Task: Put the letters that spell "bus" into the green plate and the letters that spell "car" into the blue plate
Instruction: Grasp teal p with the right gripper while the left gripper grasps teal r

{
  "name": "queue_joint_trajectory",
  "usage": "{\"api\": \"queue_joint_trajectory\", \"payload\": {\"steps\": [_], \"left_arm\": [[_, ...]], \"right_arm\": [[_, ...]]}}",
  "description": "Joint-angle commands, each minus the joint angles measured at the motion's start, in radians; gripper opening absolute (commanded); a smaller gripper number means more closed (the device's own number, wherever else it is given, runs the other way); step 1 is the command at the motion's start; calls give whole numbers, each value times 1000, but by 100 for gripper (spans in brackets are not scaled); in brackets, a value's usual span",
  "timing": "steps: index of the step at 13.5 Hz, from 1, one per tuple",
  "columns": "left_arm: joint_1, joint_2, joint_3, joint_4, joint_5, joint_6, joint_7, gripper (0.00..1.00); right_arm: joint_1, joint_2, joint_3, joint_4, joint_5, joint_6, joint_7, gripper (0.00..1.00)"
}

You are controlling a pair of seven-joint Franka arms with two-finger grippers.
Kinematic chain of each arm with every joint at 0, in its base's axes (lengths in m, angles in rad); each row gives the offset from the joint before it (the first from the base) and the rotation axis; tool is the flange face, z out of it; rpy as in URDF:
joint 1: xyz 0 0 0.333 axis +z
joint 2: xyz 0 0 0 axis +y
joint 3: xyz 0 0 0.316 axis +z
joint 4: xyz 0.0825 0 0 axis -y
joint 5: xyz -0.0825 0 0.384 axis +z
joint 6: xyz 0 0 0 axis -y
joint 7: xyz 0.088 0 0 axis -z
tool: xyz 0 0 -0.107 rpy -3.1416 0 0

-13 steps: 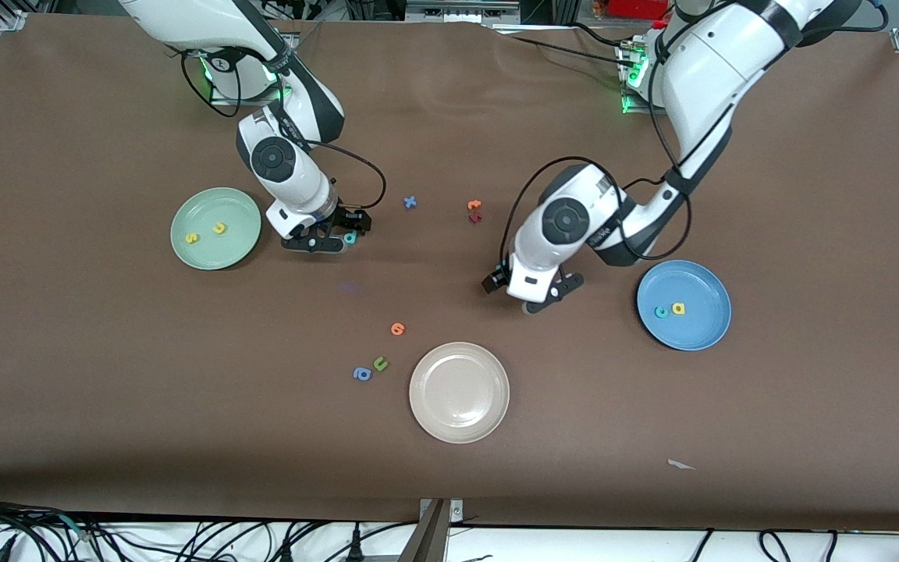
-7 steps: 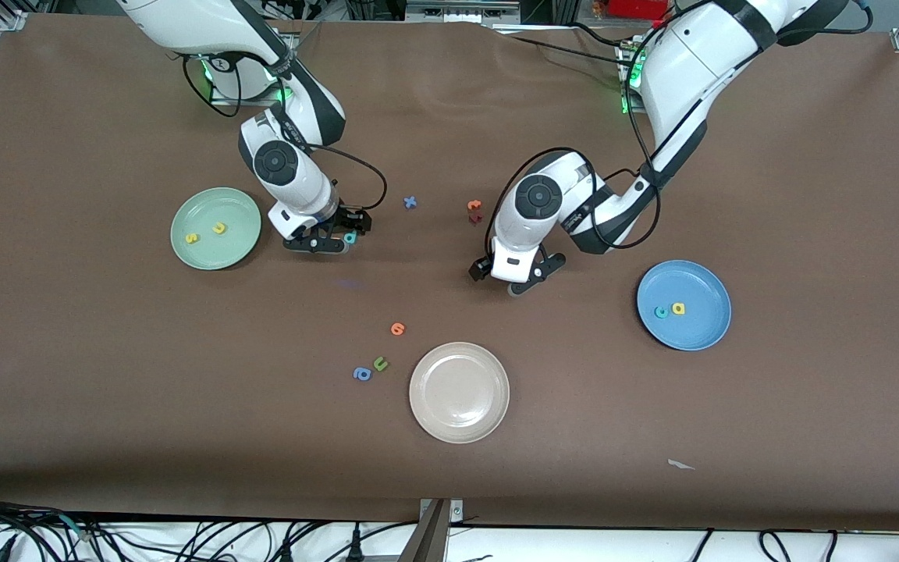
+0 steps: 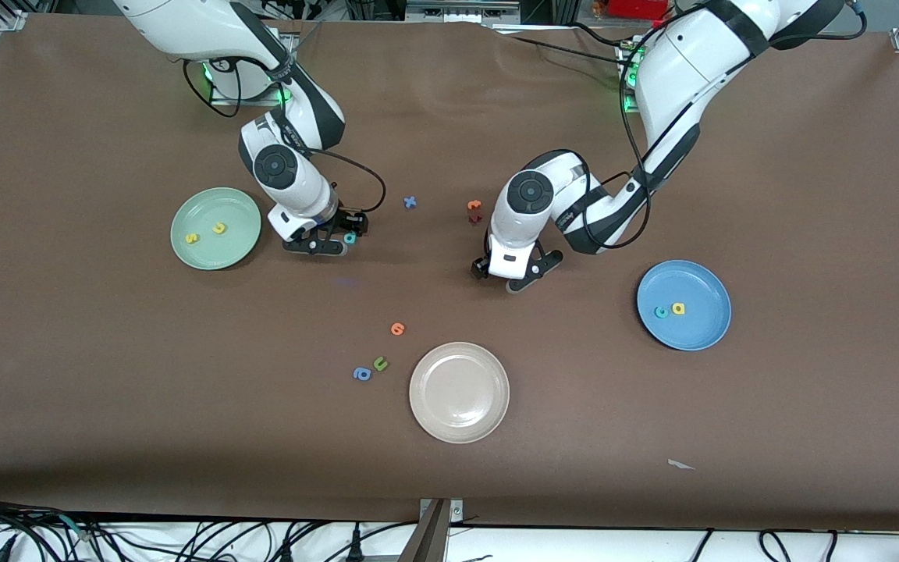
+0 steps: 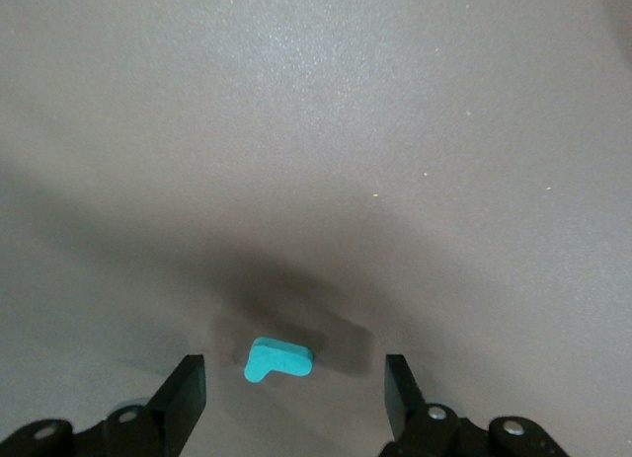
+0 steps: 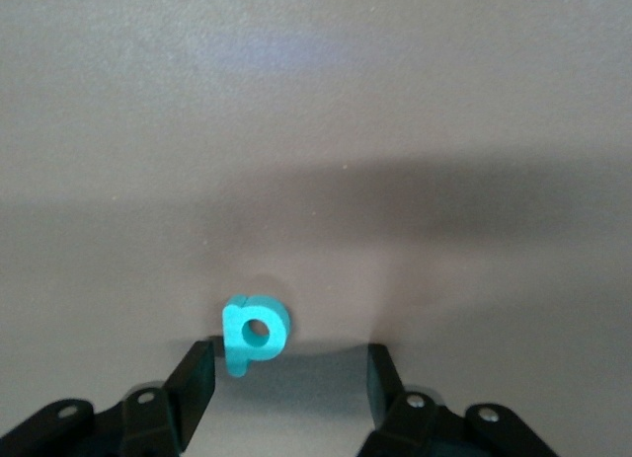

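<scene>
Both claws sit low on the table with fingers spread: the left claw [image 4: 294, 403] straddles the teal r [image 4: 277, 359], the right claw [image 5: 286, 383] the teal b [image 5: 254, 332], ready to pinch.
</scene>
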Motion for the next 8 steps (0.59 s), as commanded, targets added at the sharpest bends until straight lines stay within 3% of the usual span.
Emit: {"api": "queue_joint_trajectory", "payload": {"steps": [1,4,8], "left_arm": [[-7,7,6,-4,38,24,-36,74],[-13,12,6,-4,38,29,-50,57],[-13,13,8,-4,41,29,-49,43]], "right_arm": [[-5,6,-11,4,-15,12,19,71],[14,6,-11,7,-16,15,94,71],[17,15,-11,16,-15,22,102,69]]}}
